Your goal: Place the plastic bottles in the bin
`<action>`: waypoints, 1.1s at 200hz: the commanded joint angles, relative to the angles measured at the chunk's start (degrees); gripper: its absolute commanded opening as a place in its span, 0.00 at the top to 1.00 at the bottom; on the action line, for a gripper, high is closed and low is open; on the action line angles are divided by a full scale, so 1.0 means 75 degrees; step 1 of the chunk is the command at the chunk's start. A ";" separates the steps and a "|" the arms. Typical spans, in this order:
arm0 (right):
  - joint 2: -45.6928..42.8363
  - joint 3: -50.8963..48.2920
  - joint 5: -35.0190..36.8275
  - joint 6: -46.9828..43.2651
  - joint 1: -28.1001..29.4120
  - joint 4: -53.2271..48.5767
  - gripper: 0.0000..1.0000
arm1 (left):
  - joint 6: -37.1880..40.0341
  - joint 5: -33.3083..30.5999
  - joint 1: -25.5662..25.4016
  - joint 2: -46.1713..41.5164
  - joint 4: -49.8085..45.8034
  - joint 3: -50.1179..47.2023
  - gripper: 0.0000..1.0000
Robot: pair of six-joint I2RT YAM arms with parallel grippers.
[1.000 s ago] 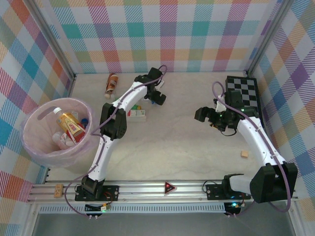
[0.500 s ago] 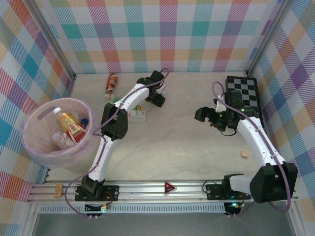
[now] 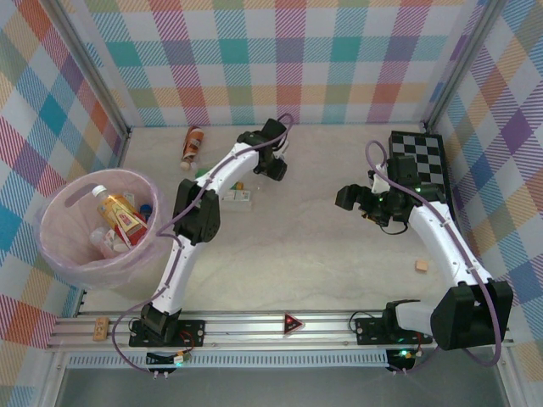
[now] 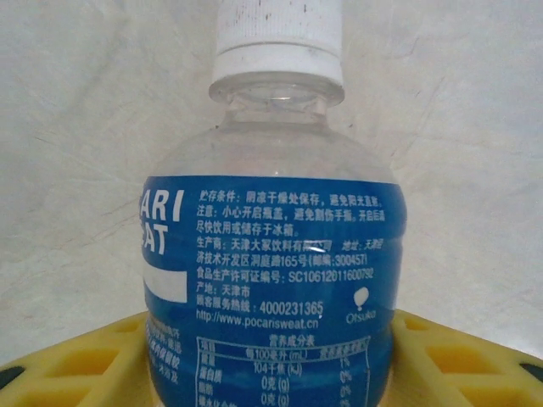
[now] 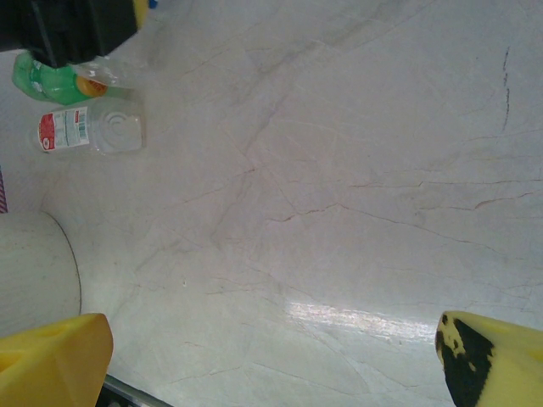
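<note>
My left gripper (image 3: 273, 166) reaches far back at mid-table. In the left wrist view its yellow fingers (image 4: 76, 365) press both sides of a clear plastic bottle (image 4: 271, 246) with a blue label and white cap, so the left gripper (image 4: 271, 360) is shut on it. A clear red-labelled bottle (image 3: 238, 197) (image 5: 89, 129) and a green one (image 5: 49, 82) lie beside that arm. A brown-orange bottle (image 3: 193, 144) lies near the back wall. The pink bin (image 3: 56, 251) at the left holds several bottles (image 3: 120, 217). My right gripper (image 3: 351, 198) (image 5: 271, 365) hangs open over bare table.
A black-and-white checkerboard (image 3: 417, 157) lies at the back right. A small wooden block (image 3: 420, 265) sits near the right arm. Plaid walls close in the left, back and right sides of the table.
The left gripper's jaws have closed in on the blue-labelled bottle, and the wrist has shifted slightly. The right arm has not moved.
</note>
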 commanded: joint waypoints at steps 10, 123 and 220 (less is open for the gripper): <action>-0.0016 0.0100 0.0002 -0.0182 0.0027 -0.0014 0.02 | -0.0440 0.0180 -0.0078 -0.1209 -0.0230 0.0217 0.51; 0.0356 0.0270 -0.0159 -0.0220 0.0034 0.0150 0.03 | -0.3056 -0.1116 -0.0159 -0.5920 -0.1858 -0.0470 0.52; 0.0857 0.0487 -0.0318 -0.0347 0.0035 0.0286 0.03 | -0.4505 -0.3444 0.0412 -0.9800 -0.4957 -0.2051 0.75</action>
